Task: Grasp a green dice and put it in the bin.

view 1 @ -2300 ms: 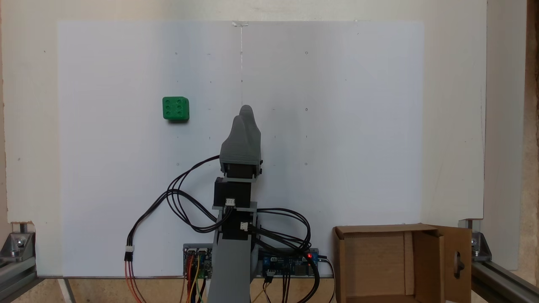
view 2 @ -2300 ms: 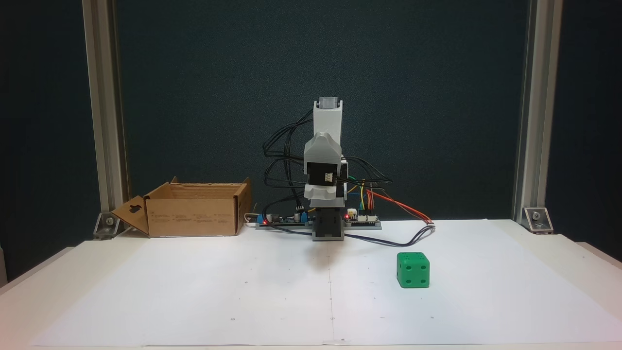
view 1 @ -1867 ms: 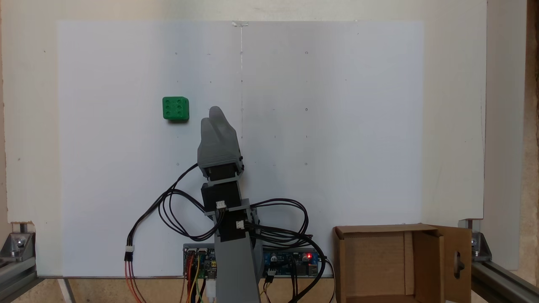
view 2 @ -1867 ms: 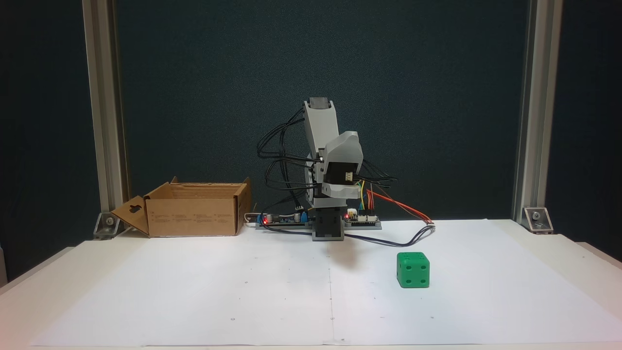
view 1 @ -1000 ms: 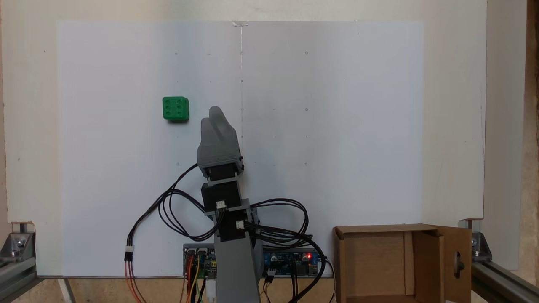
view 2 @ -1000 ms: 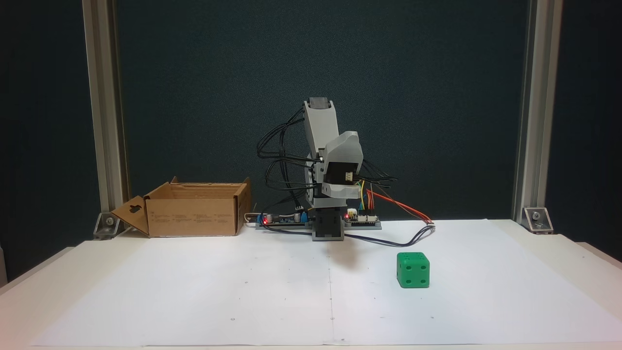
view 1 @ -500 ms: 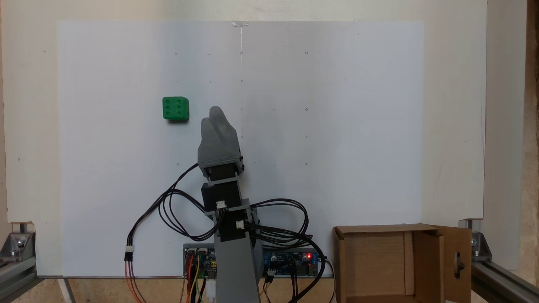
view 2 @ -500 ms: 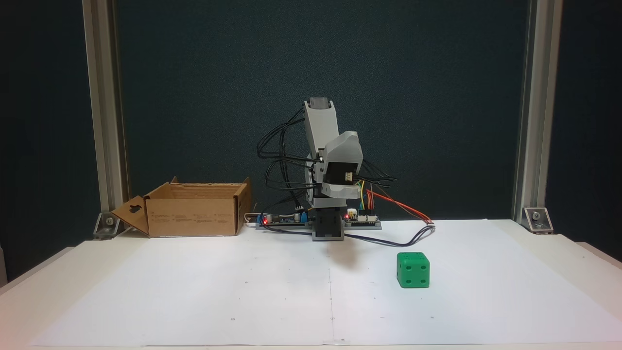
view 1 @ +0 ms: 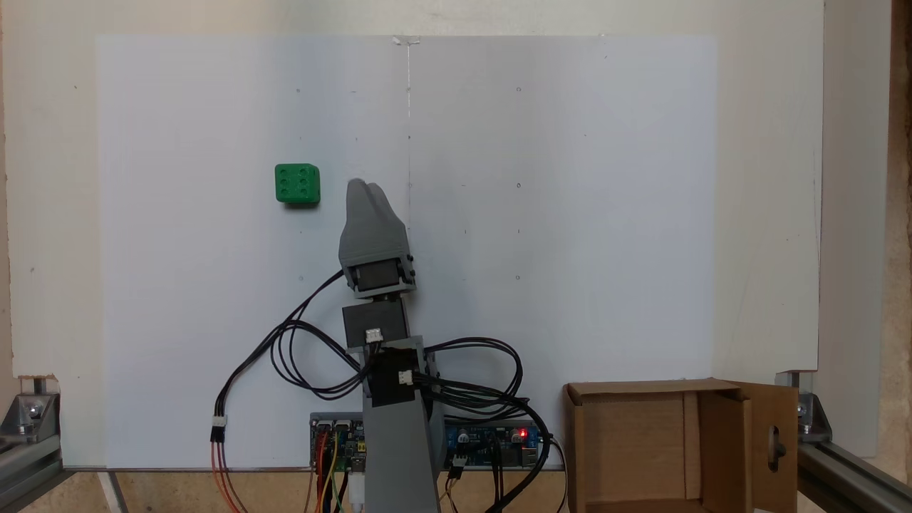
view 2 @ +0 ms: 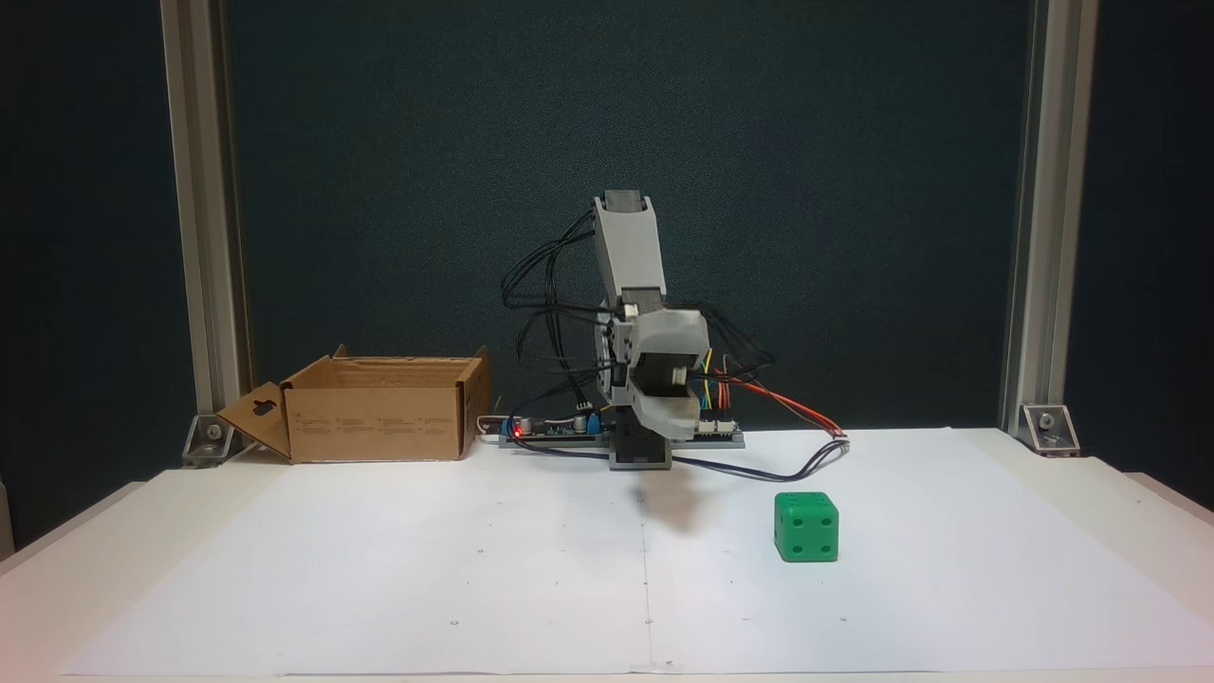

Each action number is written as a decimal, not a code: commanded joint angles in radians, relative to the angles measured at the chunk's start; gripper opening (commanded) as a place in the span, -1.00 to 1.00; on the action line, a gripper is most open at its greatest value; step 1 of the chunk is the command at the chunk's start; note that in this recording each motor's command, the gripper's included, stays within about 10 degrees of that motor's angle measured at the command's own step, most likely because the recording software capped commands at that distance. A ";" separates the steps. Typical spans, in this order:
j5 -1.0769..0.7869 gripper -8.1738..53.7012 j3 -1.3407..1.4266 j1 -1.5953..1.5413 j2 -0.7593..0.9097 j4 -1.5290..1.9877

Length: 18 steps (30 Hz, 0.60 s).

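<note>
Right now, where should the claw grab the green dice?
Best from straight above, pinching two opposite flat sides. The dice sits flat on the paper, six up, with nothing beside it. The claw hangs to its right in the top-down view, so it must shift over first.

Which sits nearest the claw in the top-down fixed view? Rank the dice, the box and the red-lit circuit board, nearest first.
Measured from the claw:
1. Dice, just to its left.
2. Circuit board, lower right, by the arm's base.
3. Box, bottom right corner.
</note>
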 commanded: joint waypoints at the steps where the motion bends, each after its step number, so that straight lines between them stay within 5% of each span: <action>1: -0.032 0.69 -0.127 0.008 0.103 0.158; 18: 0.081 0.66 -0.715 0.086 0.101 1.294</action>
